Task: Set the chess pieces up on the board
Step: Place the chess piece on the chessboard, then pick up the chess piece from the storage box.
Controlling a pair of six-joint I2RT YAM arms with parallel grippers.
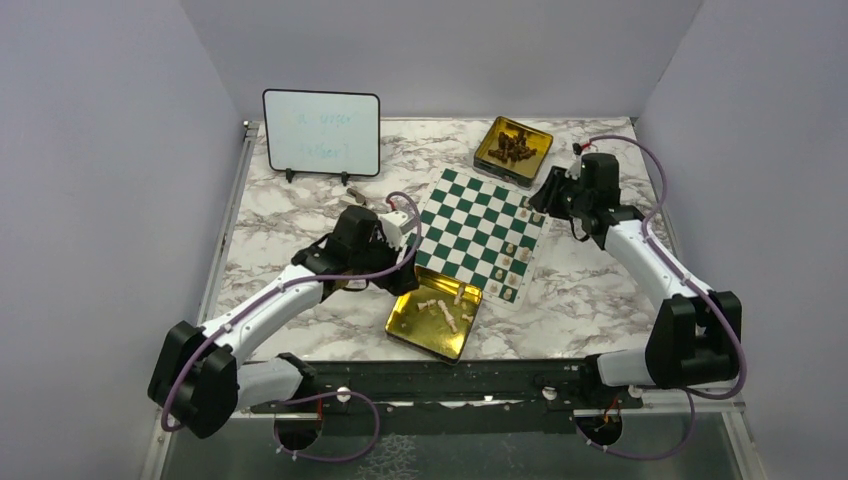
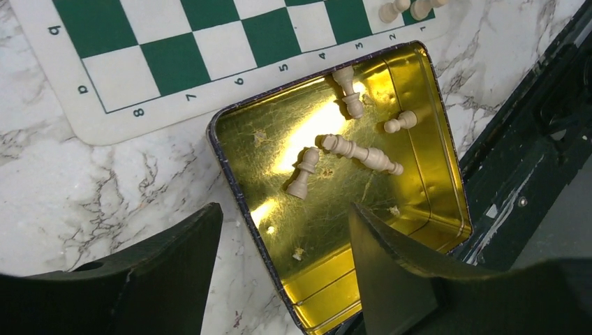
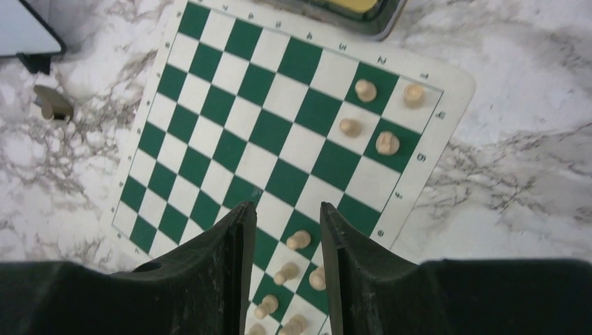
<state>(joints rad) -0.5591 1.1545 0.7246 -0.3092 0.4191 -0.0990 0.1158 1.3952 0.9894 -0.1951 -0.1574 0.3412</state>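
Jaws of left gripper (image 2: 285,213) parted, nothing between; hovers over near gold tin (image 2: 265,153), lower centre of top view. Tin holds several cream chess pieces (image 2: 302,173), all lying flat. Right gripper (image 3: 284,216) jaws slightly apart, gripping nothing, above board (image 1: 470,225) at mid-frame; more cream pieces stand along board's lower-right edge. Far tin (image 1: 538,160), upper right: heap of dark pieces (image 1: 512,147), count unclear. Whiteboard (image 1: 321,133) writing too faint to read.

The flat mat chessboard (image 1: 470,222) of dark green and white checks lies skewed. Small cream chess pieces (image 3: 365,90) stand upright along one edge. Others lie toppled in a gold tin (image 2: 419,202).
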